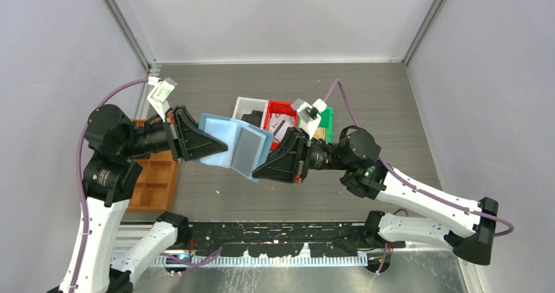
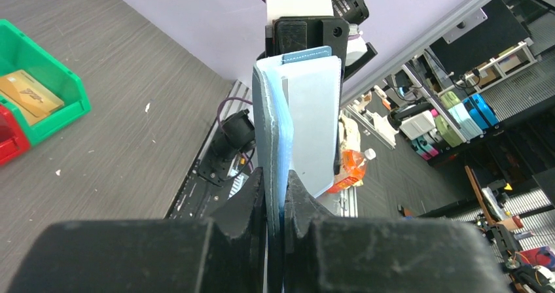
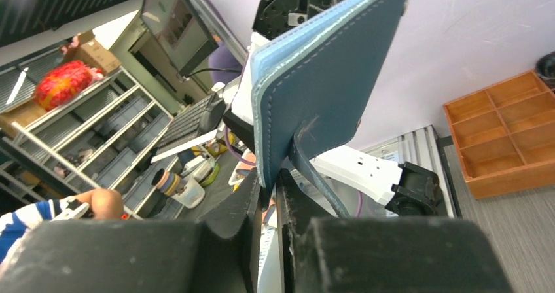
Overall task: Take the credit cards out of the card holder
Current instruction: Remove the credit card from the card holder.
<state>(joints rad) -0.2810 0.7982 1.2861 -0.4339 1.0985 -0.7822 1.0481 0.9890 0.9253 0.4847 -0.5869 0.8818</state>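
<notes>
The blue card holder [image 1: 222,139] hangs folded open in the air above the table, held between both arms. My left gripper [image 1: 224,150] is shut on its left edge, and the pale blue inside [image 2: 313,120] faces that wrist view beyond the jaws [image 2: 276,175]. My right gripper [image 1: 257,172] is shut on the holder's lower right corner [image 3: 321,90], its fingertips [image 3: 269,175] pinching the dark stitched outer face; the tab strap [image 3: 313,169] dangles beside them. A gold credit card [image 2: 29,91] lies in the green bin, and a black one [image 1: 252,118] lies in the white bin. Any cards inside the holder are hidden.
The white bin [image 1: 245,103], red bin [image 1: 283,106] and green bin [image 1: 328,120] stand in a row behind the holder. An orange-brown compartment tray [image 1: 154,182] sits at the left beside the left arm. The arm bases and a black rail line the near edge.
</notes>
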